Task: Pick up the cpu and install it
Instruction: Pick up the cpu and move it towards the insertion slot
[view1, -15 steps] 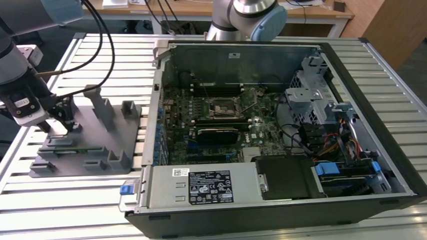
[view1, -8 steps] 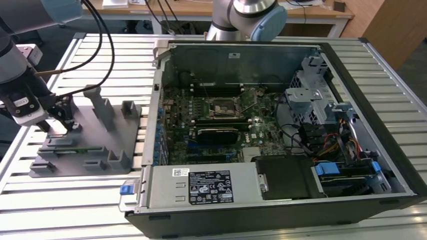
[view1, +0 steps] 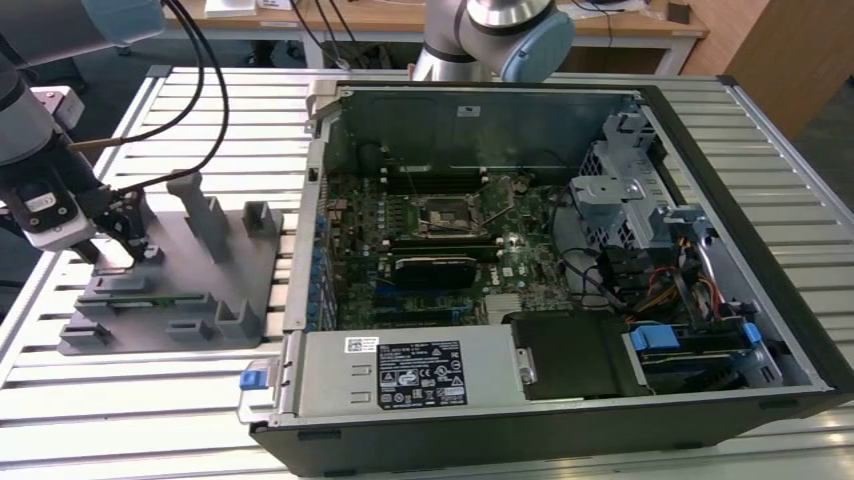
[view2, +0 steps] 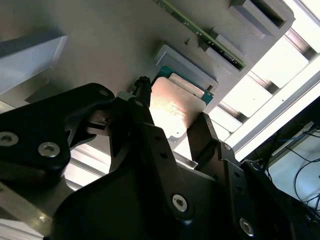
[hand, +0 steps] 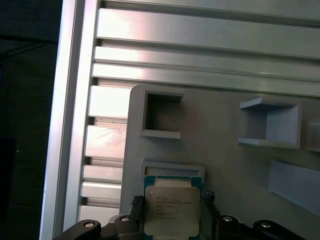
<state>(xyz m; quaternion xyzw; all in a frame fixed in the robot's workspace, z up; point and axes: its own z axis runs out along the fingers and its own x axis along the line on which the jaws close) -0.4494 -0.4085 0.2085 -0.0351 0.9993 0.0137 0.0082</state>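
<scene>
The cpu (hand: 172, 210) sits level, metal lid up, at one end of the grey fixture (hand: 225, 170), just beside a low raised stop. We can't tell whether it rests on the fixture or is just clear of it.

We judge it light & stiff but fragile: a thin green board w/ a smooth, prob. slippery lid and an underside that shouldn't be scraped. The best hold is on two opposite board edges, kept level, w/ gentle force, not on the lid face.

That's how the jaws sit: narrow, closed against two opposite sides of the cpu, w/ no gap showing in both wrist views.

A green memory stick (view2: 200, 30) stands in another slot of the fixture, near but apart. The fixture lies on the slatted desk (view1: 174, 400) at the exterior view's left. The open pc case (view1: 721, 100) is to the exterior view's right. Its socket (view1: 445, 213) is mid-board, well apart from the cpu.
</scene>
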